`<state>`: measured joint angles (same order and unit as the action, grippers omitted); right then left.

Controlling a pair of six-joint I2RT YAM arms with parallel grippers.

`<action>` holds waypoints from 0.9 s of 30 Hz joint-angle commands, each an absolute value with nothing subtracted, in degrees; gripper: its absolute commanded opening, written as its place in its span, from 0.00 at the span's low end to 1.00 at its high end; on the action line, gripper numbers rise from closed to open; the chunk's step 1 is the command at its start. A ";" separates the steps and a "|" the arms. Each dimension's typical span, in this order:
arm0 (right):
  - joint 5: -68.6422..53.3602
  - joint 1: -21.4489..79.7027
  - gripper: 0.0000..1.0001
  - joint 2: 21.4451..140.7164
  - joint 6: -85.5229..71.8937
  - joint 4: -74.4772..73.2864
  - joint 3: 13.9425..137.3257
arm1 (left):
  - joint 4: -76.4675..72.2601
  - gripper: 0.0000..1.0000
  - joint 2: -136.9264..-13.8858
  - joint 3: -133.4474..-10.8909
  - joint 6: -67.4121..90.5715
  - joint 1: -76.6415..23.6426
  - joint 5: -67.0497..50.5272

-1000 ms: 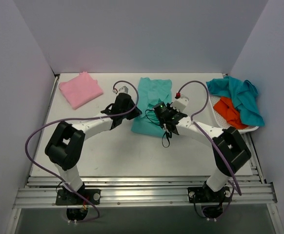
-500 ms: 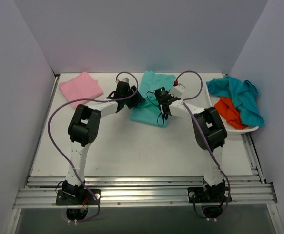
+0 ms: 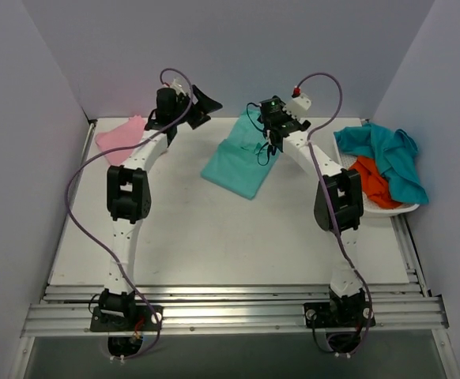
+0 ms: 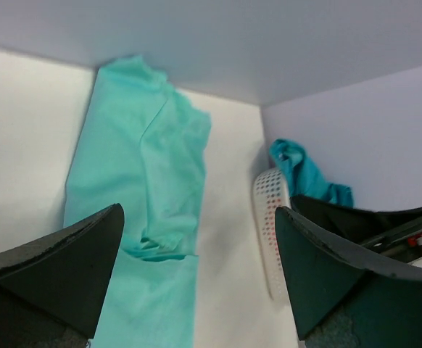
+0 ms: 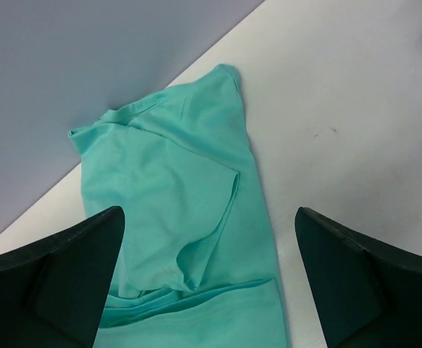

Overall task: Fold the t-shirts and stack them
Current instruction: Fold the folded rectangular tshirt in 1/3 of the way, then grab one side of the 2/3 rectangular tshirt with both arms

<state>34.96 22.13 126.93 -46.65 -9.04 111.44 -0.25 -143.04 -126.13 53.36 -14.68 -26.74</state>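
Sea-green t-shirt (image 3: 242, 158) lies partly folded on counter (image 3: 214, 237) toward 12 o'clock, far end at back wall, near end flat. One sleeve turned over on top, creased. My left gripper (image 4: 198, 212) hangs high at shirt's 10 o'clock, jaws spread wide, nothing in them. My right gripper (image 5: 209, 214) above shirt's far end, about 1 o'clock, jaws equally wide, empty. Pink t-shirt (image 3: 123, 134) folded at 10 o'clock. Darker teal t-shirt (image 3: 384, 154) and orange t-shirt (image 3: 370, 180) heaped in white basket (image 3: 400, 211) at 2 o'clock.
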 commanded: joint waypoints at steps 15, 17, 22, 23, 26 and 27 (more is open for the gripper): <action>29.18 30.31 1.00 85.62 -49.22 5.70 58.91 | -18.35 0.94 -104.79 -65.63 53.26 -10.81 -18.03; 28.74 32.16 1.00 82.20 -49.83 8.34 55.13 | -22.05 0.94 -103.45 -60.58 54.05 -11.34 -17.23; 21.54 34.63 1.00 79.89 -52.03 19.05 43.43 | -29.35 0.95 -105.20 -52.03 55.72 -12.30 -17.14; 20.32 34.63 1.00 80.41 -52.29 21.33 42.03 | -29.88 0.95 -106.77 -51.86 55.90 -12.48 -17.23; 17.23 34.72 0.99 84.71 -53.00 26.54 40.34 | -32.43 0.96 -109.50 -52.29 57.13 -12.83 -18.19; 16.10 34.72 0.99 86.12 -53.09 28.20 40.52 | -33.39 0.97 -111.16 -52.56 57.74 -12.83 -18.45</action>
